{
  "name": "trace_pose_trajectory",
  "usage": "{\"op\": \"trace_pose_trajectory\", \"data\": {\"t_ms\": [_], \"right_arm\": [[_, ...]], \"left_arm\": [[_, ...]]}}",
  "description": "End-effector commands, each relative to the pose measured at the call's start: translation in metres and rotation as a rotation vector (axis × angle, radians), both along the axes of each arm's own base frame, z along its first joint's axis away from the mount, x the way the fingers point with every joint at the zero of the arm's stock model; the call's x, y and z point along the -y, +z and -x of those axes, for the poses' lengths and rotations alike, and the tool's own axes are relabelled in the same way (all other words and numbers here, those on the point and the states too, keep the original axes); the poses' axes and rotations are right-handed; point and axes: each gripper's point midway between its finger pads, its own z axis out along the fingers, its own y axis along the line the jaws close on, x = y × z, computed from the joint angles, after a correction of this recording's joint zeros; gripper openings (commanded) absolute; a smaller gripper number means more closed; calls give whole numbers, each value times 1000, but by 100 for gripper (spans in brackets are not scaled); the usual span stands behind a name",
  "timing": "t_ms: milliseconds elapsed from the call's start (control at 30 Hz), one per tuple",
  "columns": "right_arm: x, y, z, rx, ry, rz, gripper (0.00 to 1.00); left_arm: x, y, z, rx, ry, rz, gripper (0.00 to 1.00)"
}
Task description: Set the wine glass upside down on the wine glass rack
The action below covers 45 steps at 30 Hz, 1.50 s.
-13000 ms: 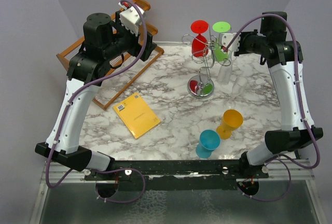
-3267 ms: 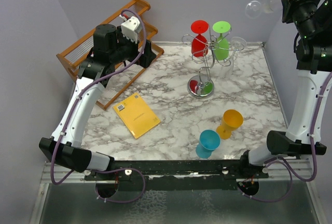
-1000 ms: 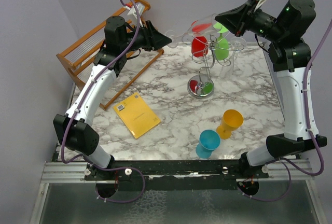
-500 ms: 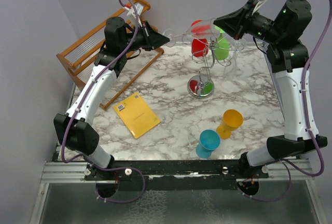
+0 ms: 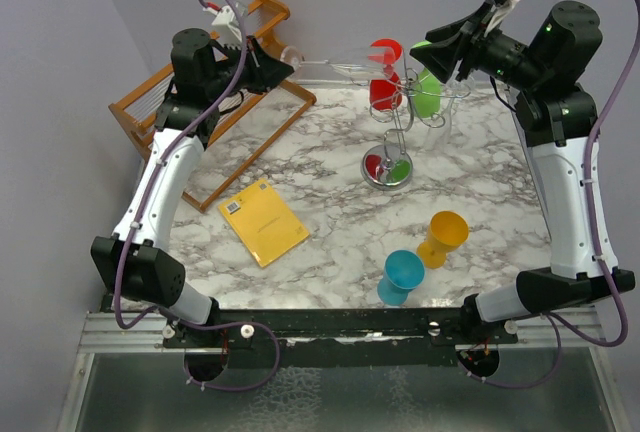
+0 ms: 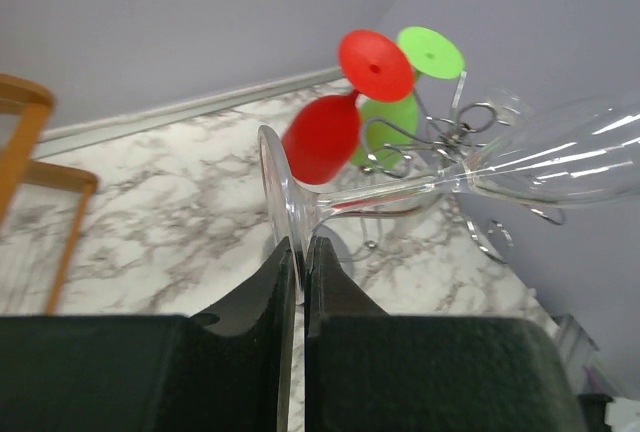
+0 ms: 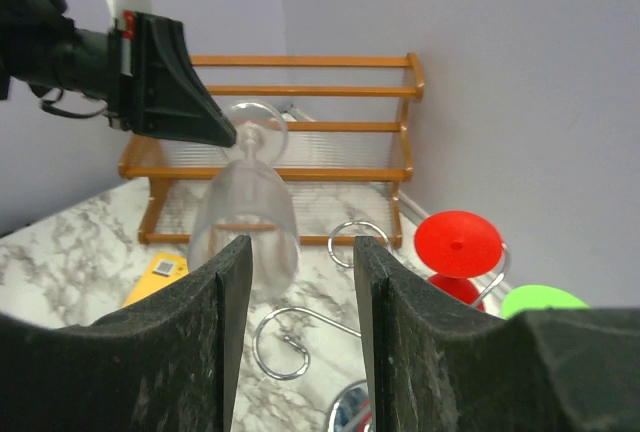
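A clear wine glass (image 5: 345, 57) lies sideways in the air, left of the wine glass rack (image 5: 398, 117), a silver wire stand on a round shiny base. My left gripper (image 5: 277, 59) is shut on the glass's foot (image 6: 283, 207), with the stem and bowl (image 6: 565, 157) pointing at the rack. My right gripper (image 5: 447, 54) is open and holds nothing, and its fingers (image 7: 376, 297) stand just right of the bowl (image 7: 245, 214). A red glass (image 5: 384, 85) and a green glass (image 5: 428, 95) hang upside down on the rack. A bare scroll arm (image 7: 298, 342) shows below the right fingers.
A slatted wooden rack (image 5: 170, 102) leans at the back left, behind the left arm. A yellow booklet (image 5: 263, 222) lies on the marble table (image 5: 480, 182). An orange glass (image 5: 445, 237) and a blue glass (image 5: 402, 277) stand near the front right.
My right gripper has opened and let go of the clear glass's bowl. My left gripper, shut on the foot, has drawn the glass to the left.
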Motion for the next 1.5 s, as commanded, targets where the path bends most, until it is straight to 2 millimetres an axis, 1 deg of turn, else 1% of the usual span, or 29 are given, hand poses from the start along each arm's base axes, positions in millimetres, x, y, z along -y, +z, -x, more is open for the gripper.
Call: {"op": "trace_pose_trajectory", "data": {"t_ms": [0, 133, 300, 400, 533, 633, 733, 800, 933, 1000, 1167, 1200, 1333, 1467], "right_arm": [[11, 10, 7, 61, -68, 38, 54], [18, 9, 5, 83, -111, 69, 54], [30, 4, 2, 99, -178, 120, 54], [36, 0, 2, 107, -205, 153, 55], [44, -3, 1, 108, -246, 178, 55], [50, -3, 2, 111, -264, 193, 55], [54, -5, 5, 115, -269, 210, 55], [57, -9, 8, 114, -262, 223, 55], [64, -23, 11, 88, -248, 236, 56], [69, -28, 12, 78, -253, 241, 56], [78, -33, 15, 73, -271, 250, 56], [79, -35, 14, 70, -273, 252, 56], [78, -42, 18, 58, -247, 255, 56], [79, -48, 19, 49, -239, 261, 56]], "left_arm": [[-47, 43, 4, 169, 169, -111, 0], [-76, 56, 3, 274, 290, -285, 0], [-102, 68, 8, 372, 361, -492, 0], [-107, 69, 14, 433, 337, -624, 0], [-103, 67, 20, 495, 282, -798, 0], [-91, 65, 23, 539, 225, -921, 0], [-74, 60, 27, 587, 152, -1045, 0], [-61, 58, 29, 623, 100, -1112, 0], [-29, 56, 35, 707, -14, -1196, 0], [-16, 51, 38, 749, -78, -1260, 0], [10, 41, 33, 865, -194, -1431, 0], [16, 39, 31, 886, -215, -1448, 0], [39, 41, 27, 978, -275, -1455, 0], [68, 27, 22, 1037, -365, -1464, 0]]}}
